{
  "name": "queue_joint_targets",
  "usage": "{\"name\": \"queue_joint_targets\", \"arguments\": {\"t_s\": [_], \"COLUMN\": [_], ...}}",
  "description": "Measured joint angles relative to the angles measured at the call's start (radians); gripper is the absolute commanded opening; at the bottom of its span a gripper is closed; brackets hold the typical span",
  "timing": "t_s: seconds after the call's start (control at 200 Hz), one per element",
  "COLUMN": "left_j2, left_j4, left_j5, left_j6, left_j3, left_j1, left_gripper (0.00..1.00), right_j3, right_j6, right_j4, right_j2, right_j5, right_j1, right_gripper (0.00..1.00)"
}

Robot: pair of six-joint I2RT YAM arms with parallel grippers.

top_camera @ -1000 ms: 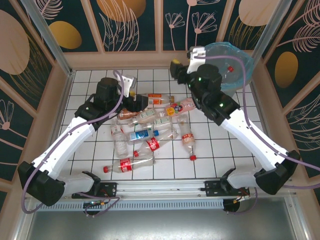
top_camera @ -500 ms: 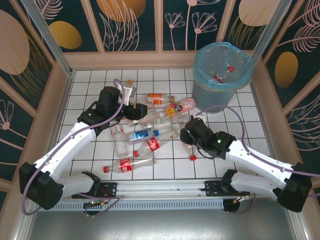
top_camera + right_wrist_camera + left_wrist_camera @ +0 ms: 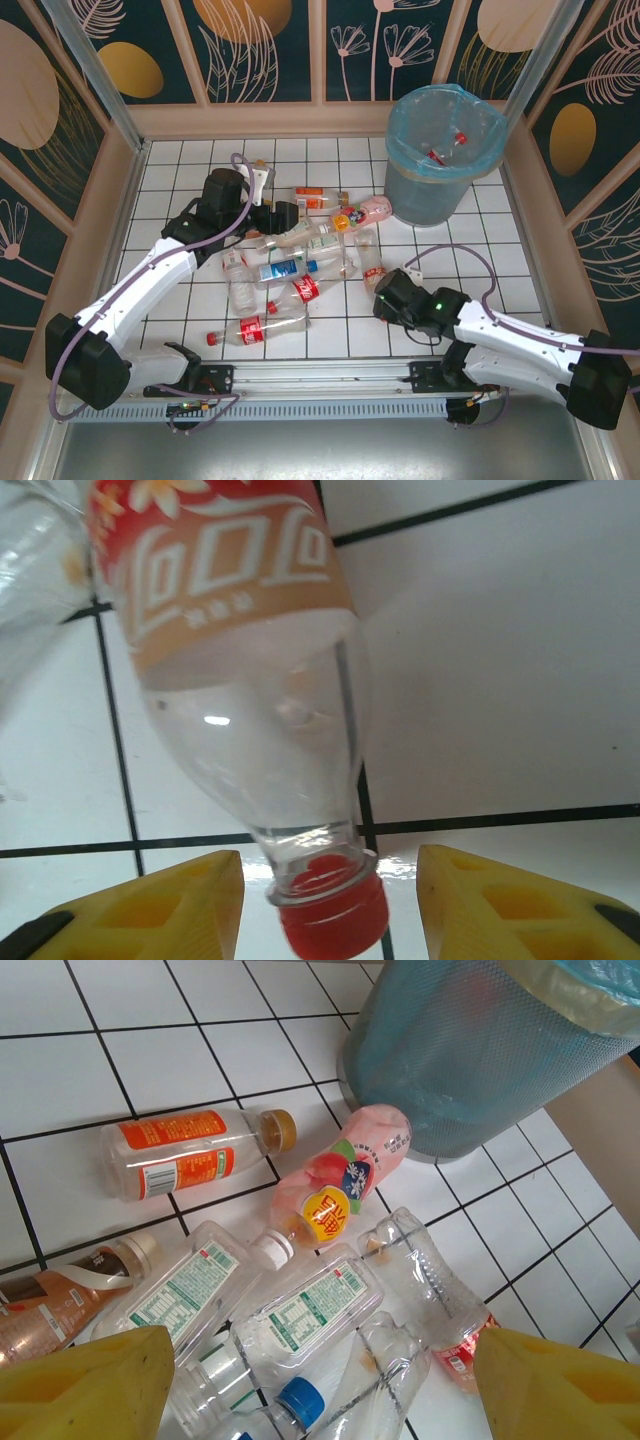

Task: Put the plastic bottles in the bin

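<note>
From above, the plastic bottles (image 3: 300,255) lie in a loose heap on the middle of the white tiled desk (image 3: 180,160). The bin (image 3: 432,195) stands upright at the far right corner, and red caps show inside its blue liner. The left tool (image 3: 284,216) hangs over the far left edge of the heap. The right tool (image 3: 385,300) sits low at the near end of a red-labelled bottle (image 3: 374,275) on the heap's right side, well apart from the bin.

On the left wrist camera, the left tool (image 3: 320,1400) is spread wide, with one yellow fingertip (image 3: 90,1385) at each lower corner and nothing held. Between and beyond them lie two clear bottles with green-and-white labels (image 3: 300,1315). Farther out are a pink bottle (image 3: 345,1175) whose far end lies just beside the foot of the bin (image 3: 470,1060), an orange-labelled bottle (image 3: 180,1150) and a brown bottle (image 3: 50,1300) at the left.

On the right wrist camera, the right tool (image 3: 330,910) is released. Its yellow fingers (image 3: 140,900) stand on either side of the red cap (image 3: 335,918) of the red-labelled bottle (image 3: 250,730), with a gap on each side. That bottle lies flat on the tiles, its neck pointing towards the tool.
</note>
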State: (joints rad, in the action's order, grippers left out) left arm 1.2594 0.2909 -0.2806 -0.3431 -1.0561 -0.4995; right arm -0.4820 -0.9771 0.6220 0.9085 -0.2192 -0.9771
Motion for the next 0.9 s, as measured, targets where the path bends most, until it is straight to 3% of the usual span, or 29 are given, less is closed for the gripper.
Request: {"name": "queue_joint_targets", "arguments": {"t_s": [0.295,0.55,0.751,0.901], "left_j2": [0.0,-0.001,-0.01,-0.016], "left_j4": [-0.002,-0.003,-0.003,-0.003], "left_j5": [0.0,0.0,0.001,0.002], "left_j6": [0.0,0.0,0.0,0.0], "left_j3": [0.004,0.004,0.004,0.004], "left_j1": [0.0,0.0,0.0,0.0], "left_gripper": [0.79,0.79,0.8,0.8], "right_j3": [0.054,0.083,0.088,0.101], "right_j6": [-0.001,0.005,0.014,0.03], "right_j4": [-0.085,-0.13,-0.157,-0.19], "right_j2": [0.0,-0.01,-0.025,-0.026], "right_j5": [0.033,0.04,0.05,0.071], "right_j1": [0.0,0.0,0.0,0.0], "right_gripper": [0.45,0.51,0.47,0.51]}}
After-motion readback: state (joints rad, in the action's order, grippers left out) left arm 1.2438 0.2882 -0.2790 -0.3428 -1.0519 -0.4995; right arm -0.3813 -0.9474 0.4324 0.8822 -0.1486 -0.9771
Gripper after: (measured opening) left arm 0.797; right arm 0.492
